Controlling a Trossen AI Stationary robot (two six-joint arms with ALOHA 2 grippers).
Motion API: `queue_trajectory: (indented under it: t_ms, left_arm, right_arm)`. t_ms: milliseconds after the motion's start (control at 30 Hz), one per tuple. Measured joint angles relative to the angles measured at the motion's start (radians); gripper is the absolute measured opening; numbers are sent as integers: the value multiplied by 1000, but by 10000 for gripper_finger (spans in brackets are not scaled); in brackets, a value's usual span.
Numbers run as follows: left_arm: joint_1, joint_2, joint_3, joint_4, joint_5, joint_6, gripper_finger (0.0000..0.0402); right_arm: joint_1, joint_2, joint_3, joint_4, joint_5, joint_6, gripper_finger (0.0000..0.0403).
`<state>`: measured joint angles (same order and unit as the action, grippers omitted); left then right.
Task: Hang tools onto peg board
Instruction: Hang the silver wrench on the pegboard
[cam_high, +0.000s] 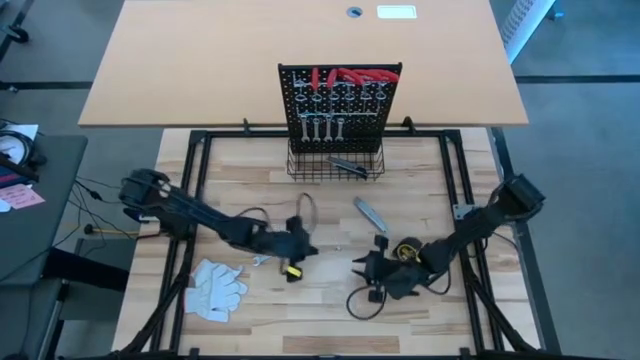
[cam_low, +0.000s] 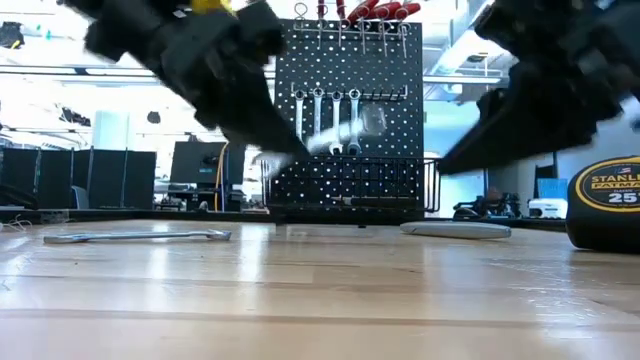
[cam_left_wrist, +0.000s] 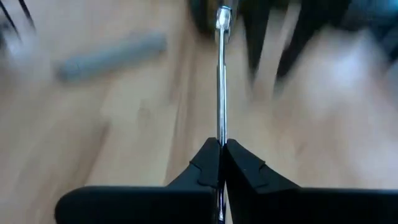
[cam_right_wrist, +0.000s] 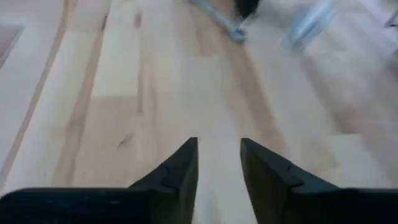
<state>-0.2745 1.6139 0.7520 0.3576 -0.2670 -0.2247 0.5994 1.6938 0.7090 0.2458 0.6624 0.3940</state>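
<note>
One wrench (cam_left_wrist: 221, 74) sits clamped in our left gripper (cam_left_wrist: 221, 152), jaws shut on its shank, long axis running straight ahead. The peg board (cam_high: 340, 100) lies at one o'clock from it. Our right gripper (cam_right_wrist: 219, 163) hangs part-open, empty, farther off.

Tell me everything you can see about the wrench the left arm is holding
The wrench is a slim, shiny silver metal bar, seen edge-on in the left wrist view. The left end effector is shut on one end, and the rest juts straight out ahead of the fingers, with a rounded head at the far tip. It is lifted off the wooden table, in front of the peg board. Only the fingers touch it.
</note>
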Motion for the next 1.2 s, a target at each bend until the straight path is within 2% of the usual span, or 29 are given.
queue_trajectory:
  t_ms: [100,167,267,333,467,600,667,800,967,1200]
  left_arm:
    - [-1,-62,-169,422,4,-3,1]
    - [-8,-62,-255,642,12,22,1]
    - [-24,-44,-331,855,19,68,0]
    - [-33,-40,-354,933,20,93,0]
    - [-58,-39,-359,940,2,143,0]
    - [-82,-41,-337,955,-25,188,1]
    - [-93,-41,-330,955,-42,213,1]
    - [-104,-41,-314,971,-57,237,2]
    - [-107,-41,-302,970,-61,247,2]
    - [-107,-41,-302,970,-62,247,3]
  right_arm:
    - [0,91,0,144,25,-43,149]
    - [-23,144,0,287,25,-104,154]
    - [-68,178,3,504,-1,-209,159]
    - [-94,175,5,631,-5,-266,164]
    - [-147,157,4,837,-26,-359,181]
    - [-208,159,9,983,-169,-382,199]
    - [-227,159,21,988,-211,-373,203]
    - [-235,160,65,988,-219,-426,200]
    - [-227,160,131,981,-220,-506,176]
    - [-229,160,184,903,-220,-523,131]
